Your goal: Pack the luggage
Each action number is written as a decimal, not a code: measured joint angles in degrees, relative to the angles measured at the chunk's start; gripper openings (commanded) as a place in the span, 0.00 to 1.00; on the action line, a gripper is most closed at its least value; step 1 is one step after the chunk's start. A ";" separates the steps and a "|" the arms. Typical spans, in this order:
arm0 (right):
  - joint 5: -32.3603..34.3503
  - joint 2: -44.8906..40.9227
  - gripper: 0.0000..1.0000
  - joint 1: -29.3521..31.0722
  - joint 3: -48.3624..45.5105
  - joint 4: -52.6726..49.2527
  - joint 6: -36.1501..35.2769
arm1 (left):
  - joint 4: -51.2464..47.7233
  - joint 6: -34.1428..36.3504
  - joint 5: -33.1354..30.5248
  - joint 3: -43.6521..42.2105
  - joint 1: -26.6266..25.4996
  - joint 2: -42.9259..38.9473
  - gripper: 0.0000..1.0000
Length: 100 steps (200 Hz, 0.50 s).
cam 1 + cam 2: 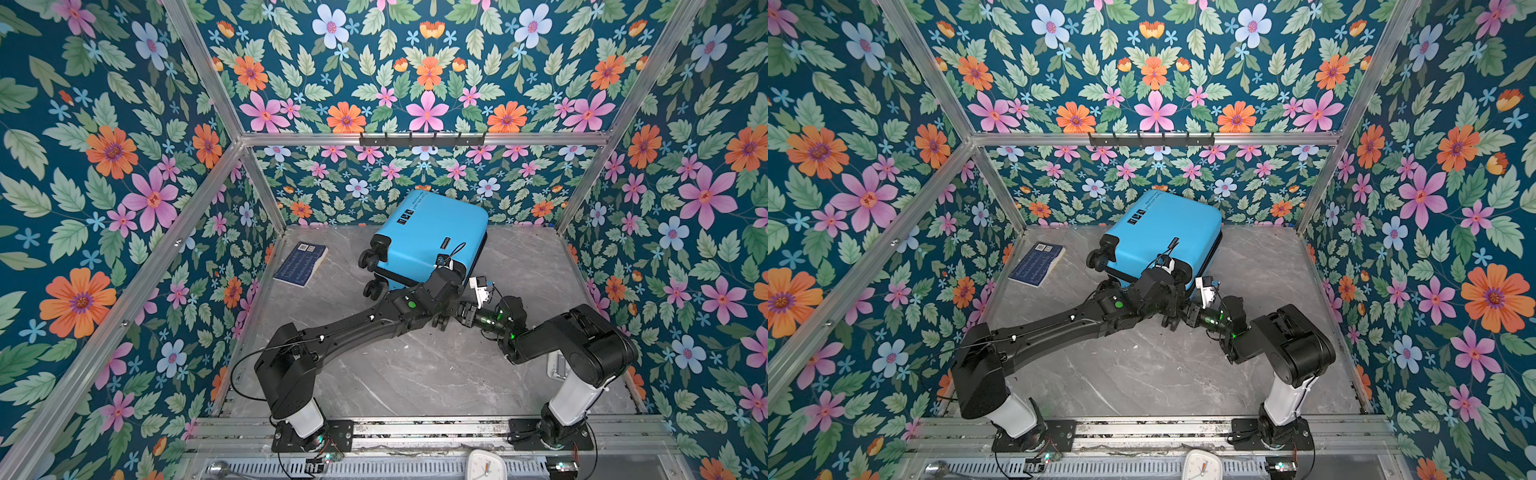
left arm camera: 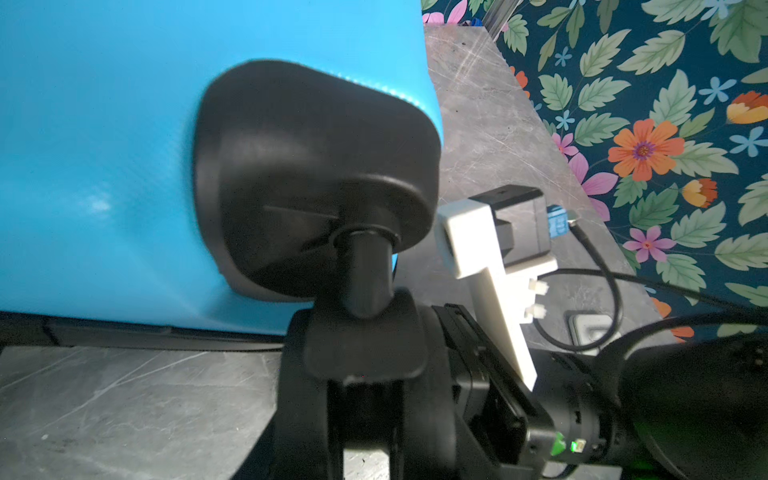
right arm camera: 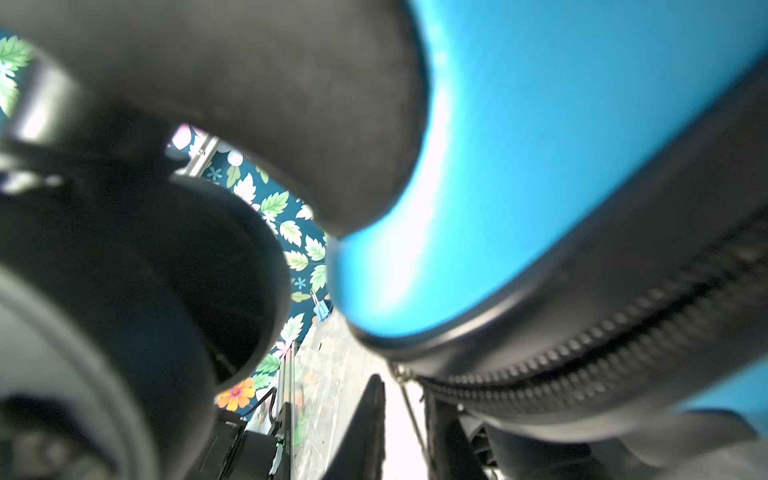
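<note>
One luggage (image 1: pixel 440 232), a small bright-blue hard-shell suitcase, is seen lying with its halves together at the back middle of the grey marble-patterned tabletop (image 1: pixel 415 365), wheeled end toward the near side, well apart from a dark-blue booklet (image 1: pixel 301 264) at the left. Both grippers are gathered at its near right corner: the left gripper (image 1: pixel 451 272) by a black wheel housing (image 2: pixel 316 166), the right gripper (image 1: pixel 461 311) just beside the black zip (image 3: pixel 602 357). The left jaws are most likely clamped on the housing; the right jaws are slightly apart and closing.
</note>
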 measured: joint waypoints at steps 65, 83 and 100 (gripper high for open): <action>0.66 0.52 0.05 0.09 0.92 0.68 1.07 | 0.39 -0.02 -0.09 -0.44 0.00 -0.28 0.00; 0.55 0.74 0.00 0.09 1.01 0.90 1.53 | 0.61 -0.02 -0.24 -0.57 0.02 -0.31 0.00; 0.52 1.11 0.00 0.11 1.01 1.60 1.92 | 0.72 -0.02 -0.28 -0.72 0.02 -0.42 0.00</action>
